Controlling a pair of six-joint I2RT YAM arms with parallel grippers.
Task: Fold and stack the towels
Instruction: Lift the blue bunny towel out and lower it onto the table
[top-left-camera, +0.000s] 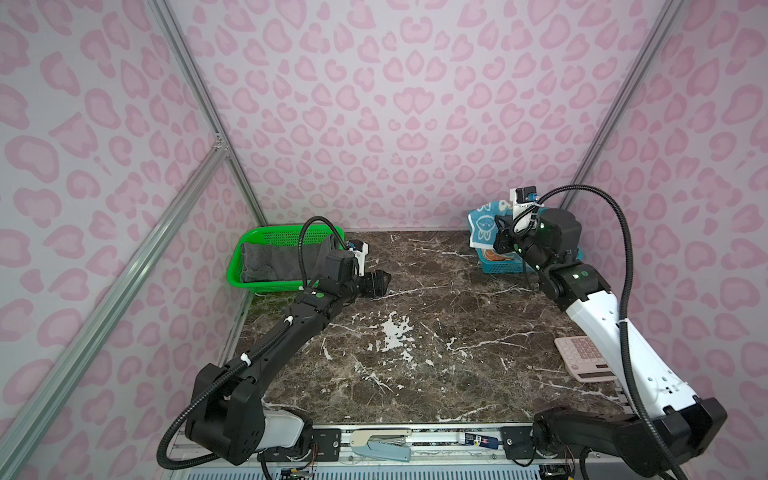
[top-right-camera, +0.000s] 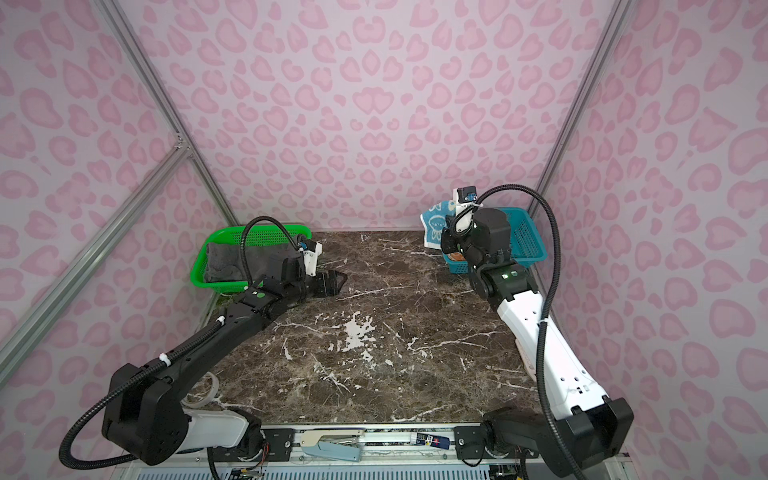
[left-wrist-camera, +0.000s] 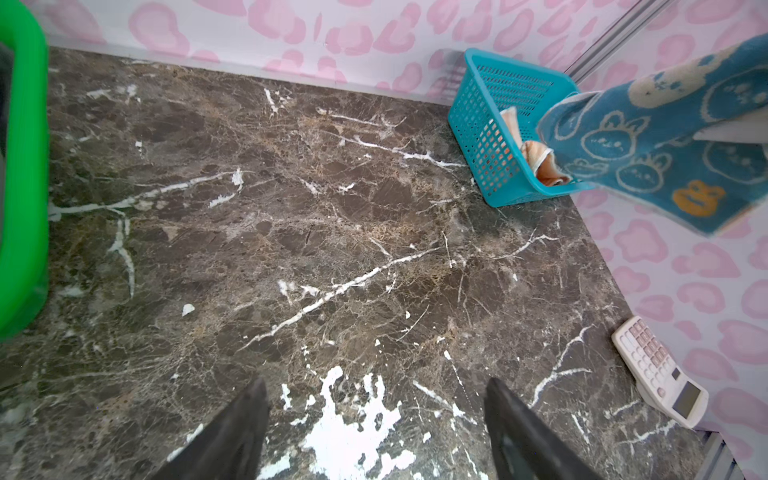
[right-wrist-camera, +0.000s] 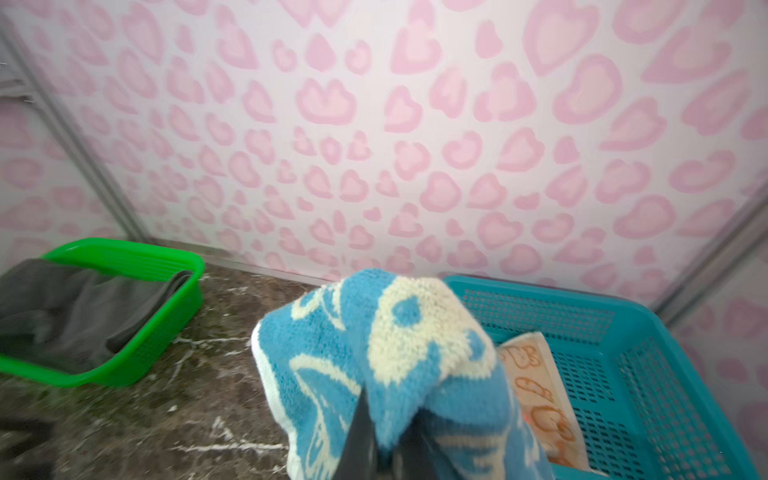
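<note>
Right gripper (right-wrist-camera: 388, 449) pinches the blue towel (right-wrist-camera: 374, 340) up at the teal basket (left-wrist-camera: 482, 137), orange-cream towel (left-wrist-camera: 536, 162) inside it. Left gripper (left-wrist-camera: 376, 386) hangs wide apart, empty, over the worktop (top-left-camera: 415, 291); grey towel (top-left-camera: 270, 259) sits in the green basket (top-left-camera: 266, 237).

On the table (top-left-camera: 415, 332), the left-hand basket (top-left-camera: 235, 266) sits in the far left corner, with the large towel (top-left-camera: 270, 259) lying inside it. The right-hand basket (top-left-camera: 503, 268) sits in the table's far right corner, and the third towel (right-wrist-camera: 540, 395) lies in it. The lifted towel (top-left-camera: 482, 226) hangs above that basket's left end, pinched in the right pincer (right-wrist-camera: 388, 424) and clear of the table. The left pincer (top-left-camera: 382, 282) is over the table just right of the left-hand basket. A calculator (top-left-camera: 582, 357) lies at the table's right edge, partly under the right arm. A stapler (top-left-camera: 382, 446) lies on the rail before the table's near edge.
</note>
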